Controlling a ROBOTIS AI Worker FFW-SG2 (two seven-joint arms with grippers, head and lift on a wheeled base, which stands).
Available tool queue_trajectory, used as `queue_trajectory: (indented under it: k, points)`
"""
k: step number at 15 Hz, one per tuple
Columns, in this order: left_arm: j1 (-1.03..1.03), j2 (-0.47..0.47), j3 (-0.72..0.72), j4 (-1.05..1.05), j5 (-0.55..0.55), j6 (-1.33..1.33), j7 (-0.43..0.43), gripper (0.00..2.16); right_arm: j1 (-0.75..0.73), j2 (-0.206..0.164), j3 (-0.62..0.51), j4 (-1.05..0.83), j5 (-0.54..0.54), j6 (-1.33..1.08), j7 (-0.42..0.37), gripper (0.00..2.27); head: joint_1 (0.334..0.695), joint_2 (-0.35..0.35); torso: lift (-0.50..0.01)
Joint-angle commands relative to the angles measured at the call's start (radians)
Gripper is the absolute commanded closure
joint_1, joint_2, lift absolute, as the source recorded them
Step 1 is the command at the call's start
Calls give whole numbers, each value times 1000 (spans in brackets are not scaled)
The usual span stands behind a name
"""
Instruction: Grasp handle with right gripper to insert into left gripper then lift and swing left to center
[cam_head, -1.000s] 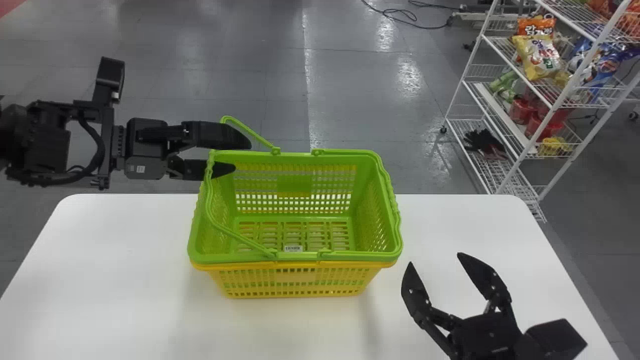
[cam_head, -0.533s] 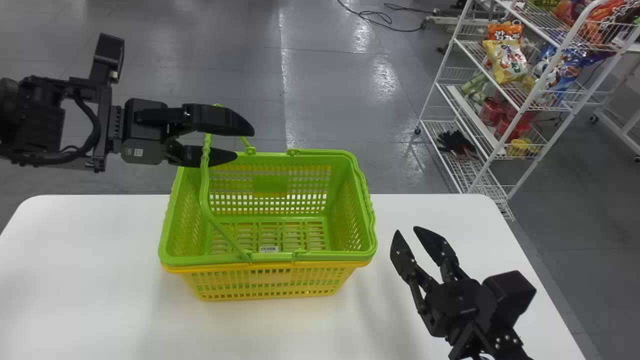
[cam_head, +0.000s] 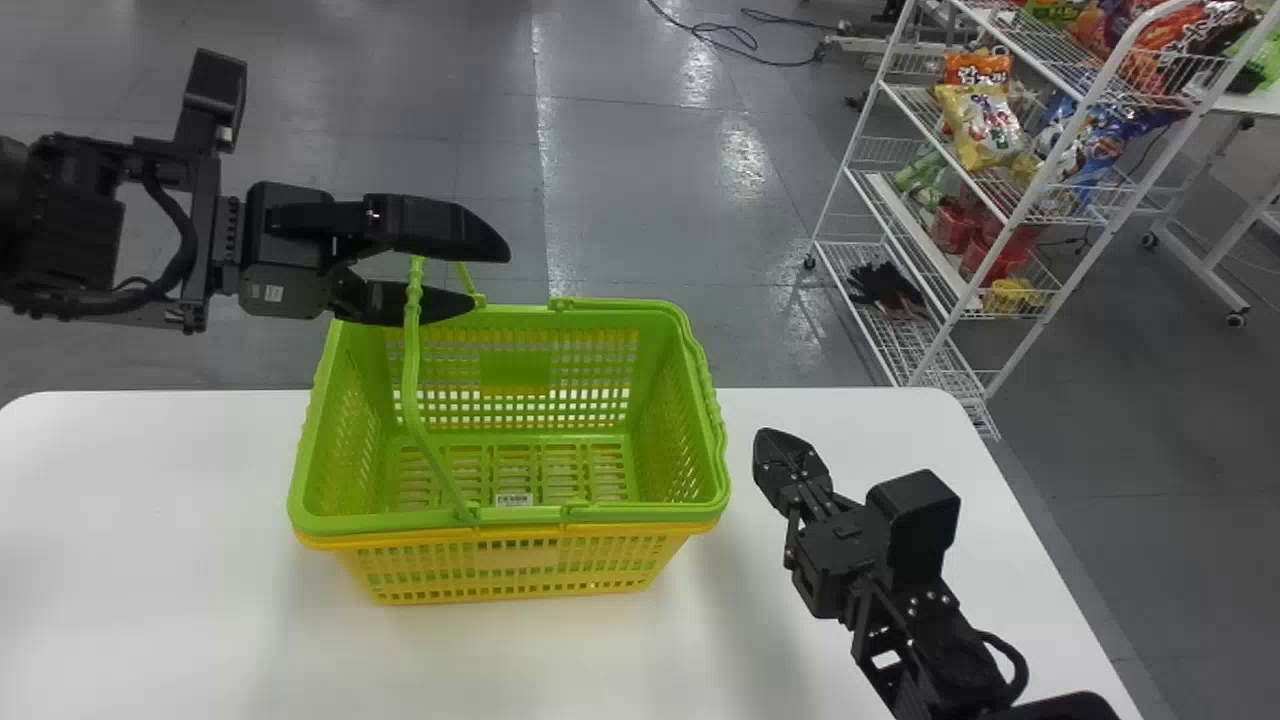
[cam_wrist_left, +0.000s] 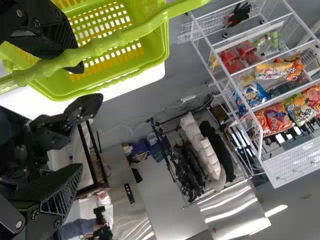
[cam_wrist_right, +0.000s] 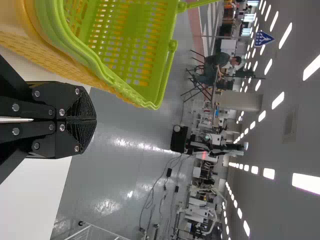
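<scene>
At the upper left of the head view, my left gripper (cam_head: 490, 278) stands open above the left part of the green basket (cam_head: 515, 515). The raised green handle (cam_head: 411, 370) crosses near its fingers. In the left wrist view, the handle (cam_wrist_left: 95, 47) runs past one finger of my open left gripper (cam_wrist_left: 80, 116). My right gripper (cam_head: 768, 448) is shut, to the right of the basket over the table. Its two fingers meet at the tips in the right wrist view, where the right gripper (cam_wrist_right: 95, 120) is apart from the basket (cam_wrist_right: 132, 55).
A yellow basket (cam_head: 510, 568) sits under the green one on the white table (cam_head: 180, 560). The second handle lies along the green basket's right rim. Beyond the table, a white wire shelf (cam_head: 850, 180) with snack bags (cam_head: 985, 120) stands on the floor at the right.
Baskets and shelf have shifted left in the head view. Relative to the basket, my left gripper is farther right, and the handle leans less. My right gripper has moved leftward and its fingers have shut.
</scene>
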Motion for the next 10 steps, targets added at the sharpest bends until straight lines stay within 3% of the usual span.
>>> queue_trajectory:
  k: [1, 10]
  points:
    - [1, 0, 0, 1, 0, -1, 0, 161, -40, -8, 30, 46, 22, 11, 0, 2027, 695, -168, -93]
    - [5, 0, 5, 2, 3, -4, -2, 161, -96, -11, 60, 72, 30, 47, 0, 2027, 695, -144, -93]
